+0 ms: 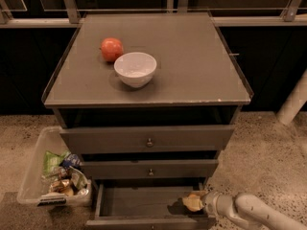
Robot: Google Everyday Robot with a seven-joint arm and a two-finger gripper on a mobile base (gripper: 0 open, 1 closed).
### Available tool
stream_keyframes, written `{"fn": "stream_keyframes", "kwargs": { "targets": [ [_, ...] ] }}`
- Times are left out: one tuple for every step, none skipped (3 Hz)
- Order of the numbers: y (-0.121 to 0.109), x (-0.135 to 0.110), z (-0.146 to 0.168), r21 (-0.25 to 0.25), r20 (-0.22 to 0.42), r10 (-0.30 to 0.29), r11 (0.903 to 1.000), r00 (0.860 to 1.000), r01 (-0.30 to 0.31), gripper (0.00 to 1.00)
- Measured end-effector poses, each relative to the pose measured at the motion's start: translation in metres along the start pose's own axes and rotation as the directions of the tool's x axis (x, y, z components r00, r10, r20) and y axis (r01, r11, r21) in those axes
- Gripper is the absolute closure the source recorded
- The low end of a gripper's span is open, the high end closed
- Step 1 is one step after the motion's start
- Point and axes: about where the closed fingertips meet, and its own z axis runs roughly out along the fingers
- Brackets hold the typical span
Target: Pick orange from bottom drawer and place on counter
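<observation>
The bottom drawer (139, 204) is pulled open, a shallow dark grey box at the foot of the cabinet. My gripper (195, 202) reaches into its right end from the lower right, on a pale grey arm (249, 210). It is shut on the orange (192, 203), a small pale yellow-orange fruit held just above the drawer floor by the right wall. The counter (192, 66) is the broad grey top above.
A white bowl (135, 68) and a larger red-orange fruit (111, 49) sit on the counter's left half. The two upper drawers (149, 139) are nearly shut. A clear bin of packets (53, 176) stands on the floor at left. A white post (293, 99) is at right.
</observation>
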Motion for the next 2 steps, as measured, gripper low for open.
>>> {"fn": "stream_keyframes", "kwargs": {
  "targets": [
    [0.013,-0.024,-0.023,0.034,0.009,-0.038,0.9987,0.999,0.037,1.0],
    [0.054,-0.072,-0.087,0.125,0.062,-0.143,0.983,0.988,0.135,1.0]
  ]
}}
